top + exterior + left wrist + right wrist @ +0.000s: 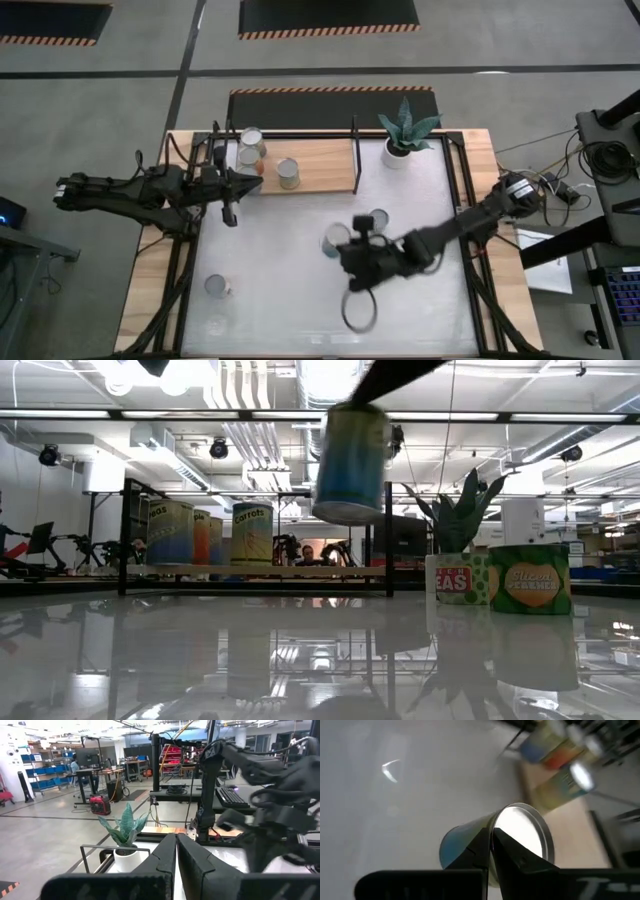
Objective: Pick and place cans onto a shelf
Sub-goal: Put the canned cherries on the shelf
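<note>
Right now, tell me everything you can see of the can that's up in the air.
The cylindrical metal can with a blue-and-green paper label hangs clear above the glossy white tabletop, slightly tilted. Its round top is bare, shiny silver with a raised rim. The right tool is shut on it, pinching the rim at its top; nothing else touches it. The label's text cannot be read.

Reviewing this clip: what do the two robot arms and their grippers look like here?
Both arms are dark, near-black, jointed links. The left arm runs slim and straight with thin cables alongside; the right arm has a rounded silver-faced joint near its base. The left gripper and right gripper each have two flat, angular black fingers tapering to blunt tips.
</note>
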`<control>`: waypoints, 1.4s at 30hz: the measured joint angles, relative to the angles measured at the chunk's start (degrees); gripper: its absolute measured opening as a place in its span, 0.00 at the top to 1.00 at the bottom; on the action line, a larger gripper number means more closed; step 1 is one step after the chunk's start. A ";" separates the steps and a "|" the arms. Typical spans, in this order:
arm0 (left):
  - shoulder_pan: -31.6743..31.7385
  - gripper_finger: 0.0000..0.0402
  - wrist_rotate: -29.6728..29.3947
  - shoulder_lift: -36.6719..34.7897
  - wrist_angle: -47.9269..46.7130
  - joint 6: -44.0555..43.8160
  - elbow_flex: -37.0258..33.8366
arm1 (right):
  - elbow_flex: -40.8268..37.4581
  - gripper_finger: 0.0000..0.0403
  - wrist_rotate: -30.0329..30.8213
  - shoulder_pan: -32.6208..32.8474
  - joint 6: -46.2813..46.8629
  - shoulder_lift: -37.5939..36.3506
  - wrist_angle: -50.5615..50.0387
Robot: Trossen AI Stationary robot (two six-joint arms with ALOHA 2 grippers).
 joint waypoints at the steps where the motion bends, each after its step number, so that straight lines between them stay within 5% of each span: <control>1: -0.02 1.00 -0.01 0.00 0.02 0.00 0.00 | 0.00 0.98 -0.03 -1.85 -2.87 0.00 1.60; 8: 0.00 1.00 0.01 -0.04 0.00 0.46 0.00 | 0.02 0.98 -2.54 -16.81 -17.16 0.08 8.59; 20: 0.00 1.00 0.01 0.46 1.24 1.55 0.00 | 0.72 0.98 -15.43 -37.85 -24.29 4.68 20.20; 34: -0.02 1.00 0.01 1.05 1.91 2.03 0.00 | 7.50 0.98 -17.05 -40.76 -26.80 11.67 21.36; 42: -0.04 1.00 0.01 1.17 2.25 2.05 0.00 | 8.44 0.98 -17.10 -47.65 -15.45 15.12 26.05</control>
